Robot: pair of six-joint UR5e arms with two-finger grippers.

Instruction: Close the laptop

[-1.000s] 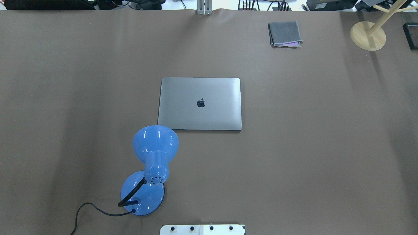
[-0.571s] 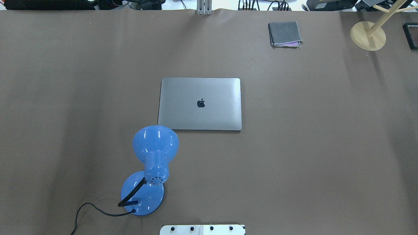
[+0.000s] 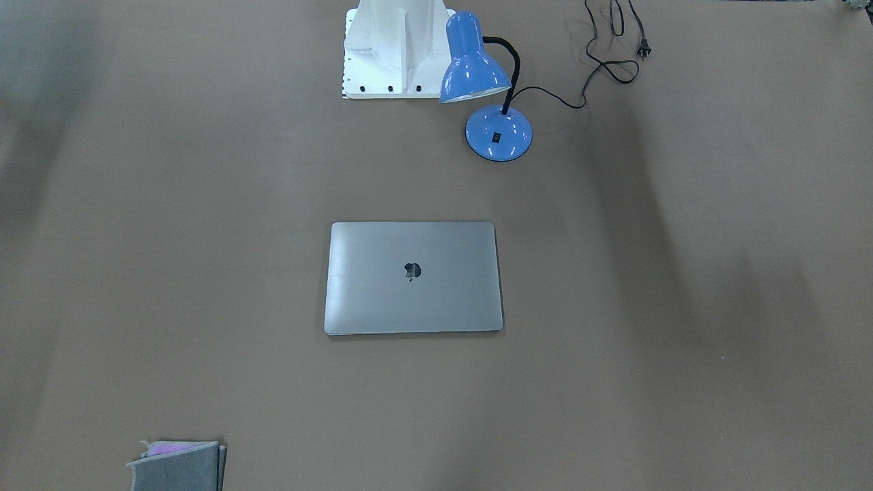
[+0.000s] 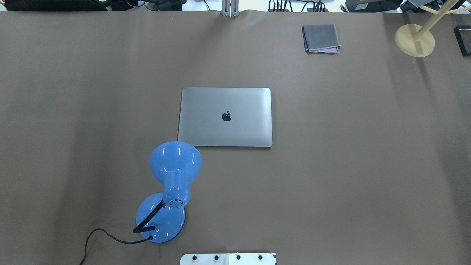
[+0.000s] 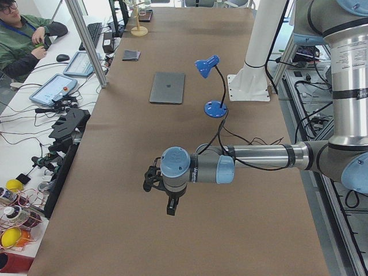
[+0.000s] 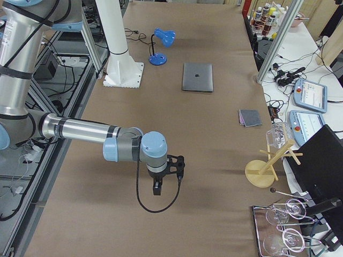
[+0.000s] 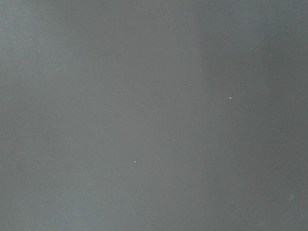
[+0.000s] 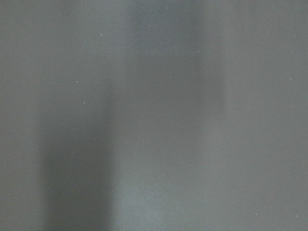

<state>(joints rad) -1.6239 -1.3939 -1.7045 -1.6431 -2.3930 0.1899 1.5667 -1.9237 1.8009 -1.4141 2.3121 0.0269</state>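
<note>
We see the laptop mid-table, lid already flat, logo up, long axis running left-right, well apart from left gripper and right gripper at opposite table ends, neither clearly nearer; we cannot tell their finger spread.

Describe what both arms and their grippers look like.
The left arm and the right arm are silver tubes with grey joints and round light-blue caps. The left gripper and right gripper are small and black. A black cable loops beneath the right wrist.
</note>
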